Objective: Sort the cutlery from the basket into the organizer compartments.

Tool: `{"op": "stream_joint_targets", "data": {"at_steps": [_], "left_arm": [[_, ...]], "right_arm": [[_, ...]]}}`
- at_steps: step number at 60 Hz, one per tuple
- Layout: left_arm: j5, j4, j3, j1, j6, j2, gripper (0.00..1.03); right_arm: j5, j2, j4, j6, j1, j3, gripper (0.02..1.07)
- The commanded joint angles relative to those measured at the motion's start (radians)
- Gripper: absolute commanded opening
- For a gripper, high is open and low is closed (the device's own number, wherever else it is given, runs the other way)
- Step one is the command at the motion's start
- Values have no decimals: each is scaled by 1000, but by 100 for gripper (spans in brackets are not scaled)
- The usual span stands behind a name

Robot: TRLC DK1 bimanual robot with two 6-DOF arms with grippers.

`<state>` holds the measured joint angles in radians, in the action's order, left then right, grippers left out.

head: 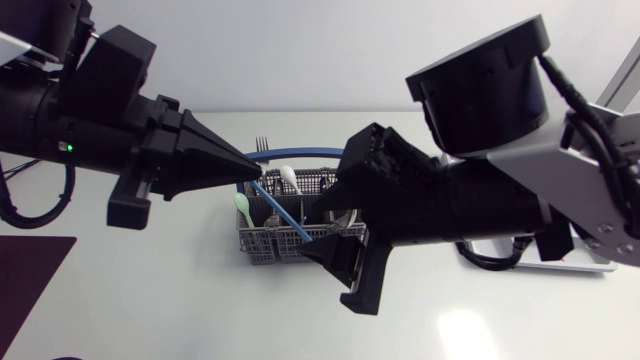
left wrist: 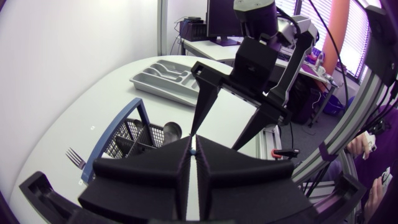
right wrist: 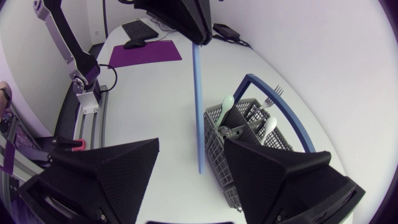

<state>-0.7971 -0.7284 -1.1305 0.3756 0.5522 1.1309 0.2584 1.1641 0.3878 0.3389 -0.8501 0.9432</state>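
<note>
Closest to me, the right arm's matte black claw [right wrist: 191,142] hangs with its two wedge fingers spread wide. Neither finger touches anything. Between them passes a long, slim, light-blue plastic utensil [right wrist: 197,106], held at a slant. Its lower end is in the air by the right claw's fingers, above the basket. The working end of the utensil cannot be made out.

The upper end of that blue piece is pinched in the left arm's claw [head: 252,177], whose fingers are pressed together on it from both sides. This claw reaches in over the basket from the left and points at the right claw.

Below them on the white surface [head: 180,310] sits the grey plastic mesh cutlery basket [right wrist: 214,143], with an arched blue handle [right wrist: 292,118] across its top. Several pieces stand in its compartments, among them:
- a pale green plastic spoon [head: 243,205], bowl upward, on the left arm's side
- a white plastic spoon [head: 288,178], tilted, towards the middle
- a metal fork [head: 262,143], tines up, at the far edge by the handle

Off on the left arm's side, a dark purple mat [right wrist: 146,53] lies flat on the surface, well apart from the basket.

Farthest off, beyond the basket in the left wrist view, is the grey moulded organizer tray [left wrist: 152,87]. It lies flat, well clear of both claws.
</note>
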Motion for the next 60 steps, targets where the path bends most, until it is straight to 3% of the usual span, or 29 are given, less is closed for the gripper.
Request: {"op": "stream_joint_targets", "data": {"at_steps": [1, 22, 35, 42, 51, 54, 60], "left_arm": [[-37, -6, 0, 5, -26, 15, 4], [-86, -3, -3, -7, -29, 32, 4], [-88, 4, -3, -27, -28, 35, 4], [-88, 6, -6, -33, -29, 35, 4], [-88, 29, -12, -43, -61, 35, 11], [-88, 32, -15, -44, -67, 35, 20], [-88, 43, -17, -43, -86, 35, 28]], "right_arm": [[-1, 26, -18, 20, -12, 22, 77], [-8, 101, -43, 25, -27, 60, 42], [-22, 98, -33, 25, -32, 60, 9], [-22, 94, -18, 22, -32, 58, 8], [-22, 82, -9, 22, -35, 58, 8], [-22, 78, -4, 22, -35, 57, 8], [-24, 74, -1, 22, -35, 52, 8]]}}
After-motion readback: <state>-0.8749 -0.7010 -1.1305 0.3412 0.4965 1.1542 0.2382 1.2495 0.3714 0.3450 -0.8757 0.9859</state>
